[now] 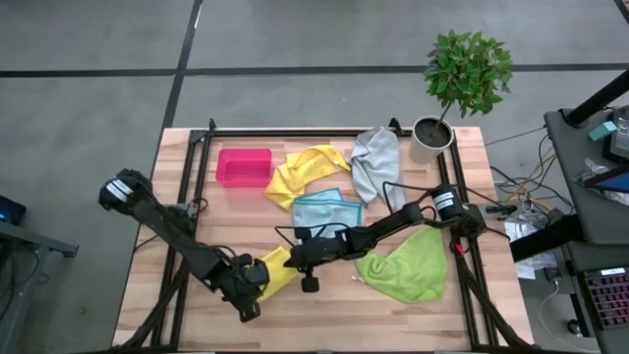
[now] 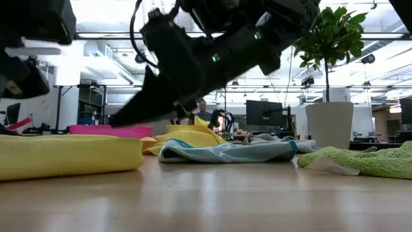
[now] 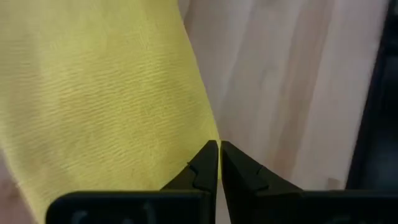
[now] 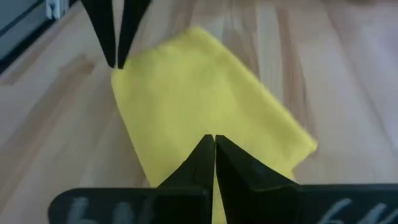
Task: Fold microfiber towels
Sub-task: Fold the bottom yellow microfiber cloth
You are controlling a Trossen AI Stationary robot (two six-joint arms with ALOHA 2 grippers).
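Nearest cloth: folded yellow towel is lying flat on the front of the tabletop, closest to where I am standing, between the two arms.
Tabletop: pale wood is carrying all five cloths, a pink bin at the back left and a potted plant at the back right corner.
Lime green towel: it is sprawling open and rumpled at the front right, the widest spread of the lot, still unfolded.
Second yellow towel: it is lying crumpled just beside the bin, apart from the folded one.
Grey towel: it is bunched near the plant pot.
Light blue towel: it is sitting loosely folded mid-table, touching the second yellow one.
Handling: the cloths are looking light, limp and grippy rather than slick; I judge they will drape and sag, so corners or a hem edge are the places to pinch.
Left end effector: its fingers are pressed together with nothing between them, tips poised at the folded yellow towel's edge.
Right end effector: it is likewise closed and empty, hovering over the same yellow towel from the opposite side.
Risk: a pinch taken mid-cloth is likely dragging the fold open.
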